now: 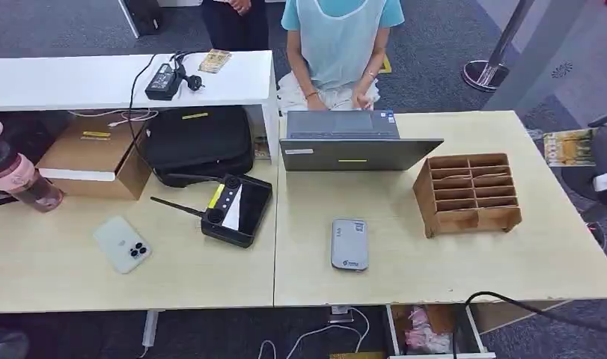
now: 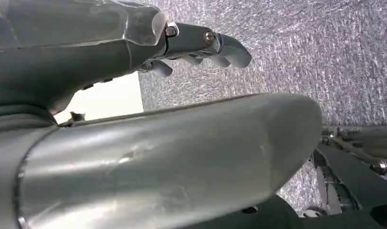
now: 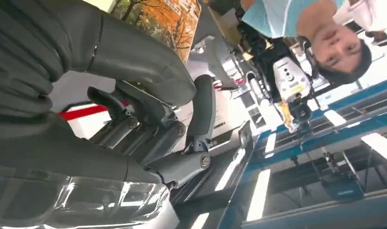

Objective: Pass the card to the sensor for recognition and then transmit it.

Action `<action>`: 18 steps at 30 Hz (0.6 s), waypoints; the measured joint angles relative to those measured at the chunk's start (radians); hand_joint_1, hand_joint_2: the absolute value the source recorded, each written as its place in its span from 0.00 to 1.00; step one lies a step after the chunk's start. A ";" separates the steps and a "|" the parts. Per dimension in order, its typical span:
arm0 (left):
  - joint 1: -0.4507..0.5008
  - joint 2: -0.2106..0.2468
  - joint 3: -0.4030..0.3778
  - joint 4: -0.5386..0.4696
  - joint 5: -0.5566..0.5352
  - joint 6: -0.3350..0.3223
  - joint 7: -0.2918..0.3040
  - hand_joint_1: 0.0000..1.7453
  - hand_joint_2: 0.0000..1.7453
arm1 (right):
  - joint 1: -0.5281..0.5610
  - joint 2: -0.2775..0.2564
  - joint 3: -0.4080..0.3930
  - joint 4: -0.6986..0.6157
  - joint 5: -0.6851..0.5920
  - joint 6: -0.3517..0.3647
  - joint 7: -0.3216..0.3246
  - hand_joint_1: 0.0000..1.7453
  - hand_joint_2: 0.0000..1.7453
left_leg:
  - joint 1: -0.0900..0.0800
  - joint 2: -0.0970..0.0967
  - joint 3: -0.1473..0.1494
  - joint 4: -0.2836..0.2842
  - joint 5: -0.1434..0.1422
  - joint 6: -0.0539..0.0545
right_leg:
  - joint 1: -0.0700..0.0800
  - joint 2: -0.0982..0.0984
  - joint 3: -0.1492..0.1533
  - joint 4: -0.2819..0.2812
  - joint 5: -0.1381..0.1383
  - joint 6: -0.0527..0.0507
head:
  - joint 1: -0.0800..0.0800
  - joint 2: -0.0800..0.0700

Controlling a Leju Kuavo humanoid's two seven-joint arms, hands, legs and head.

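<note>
Both hands held nothing: left hand (image 2: 201, 45) open, right hand (image 3: 153, 129) curled. A yellow card was in view right of the desk; taking it to the grey sensor (image 1: 349, 244) seemed wise.

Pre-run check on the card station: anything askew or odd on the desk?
Mostly tidy. The black box with an antenna sits just left of the seam between the two tables, turned at an angle. The white phone lies face down, also askew. The drawer under the table hangs open. No spills or damage visible.
</note>
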 joint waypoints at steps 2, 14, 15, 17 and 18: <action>0.001 0.000 0.000 0.000 -0.001 0.003 0.000 0.00 0.00 | 0.004 0.000 0.002 -0.003 0.004 0.011 -0.001 1.00 1.00 | 0.000 0.000 0.000 0.000 0.000 0.000 | 0.000 0.000 0.000 0.000 0.000 0.000 | 0.000 0.000; 0.001 0.000 0.000 0.000 -0.010 0.008 0.000 0.00 0.00 | 0.010 -0.010 0.104 -0.022 0.022 0.114 -0.004 1.00 1.00 | 0.000 0.000 -0.001 0.000 0.000 0.000 | 0.000 0.000 0.000 0.000 0.000 0.000 | 0.000 0.000; 0.001 0.000 0.000 0.000 -0.010 0.009 -0.002 0.00 0.00 | 0.001 -0.010 0.125 -0.017 0.007 0.123 -0.003 1.00 1.00 | 0.000 0.000 -0.001 0.000 0.000 0.000 | 0.000 0.000 0.000 0.000 0.000 0.000 | 0.000 0.000; 0.001 0.000 0.000 0.000 -0.008 0.010 -0.003 0.00 0.00 | -0.020 -0.010 0.173 0.000 -0.026 0.129 -0.003 1.00 1.00 | 0.000 0.000 0.000 0.000 0.000 0.000 | 0.000 0.000 0.000 0.000 0.000 0.000 | 0.000 0.000; 0.001 0.000 0.000 0.000 -0.005 0.013 -0.003 0.00 0.00 | -0.028 -0.010 0.194 0.008 -0.039 0.129 -0.003 1.00 1.00 | 0.000 0.000 -0.001 0.000 0.000 0.000 | 0.000 0.000 0.000 0.000 0.000 0.000 | 0.000 0.000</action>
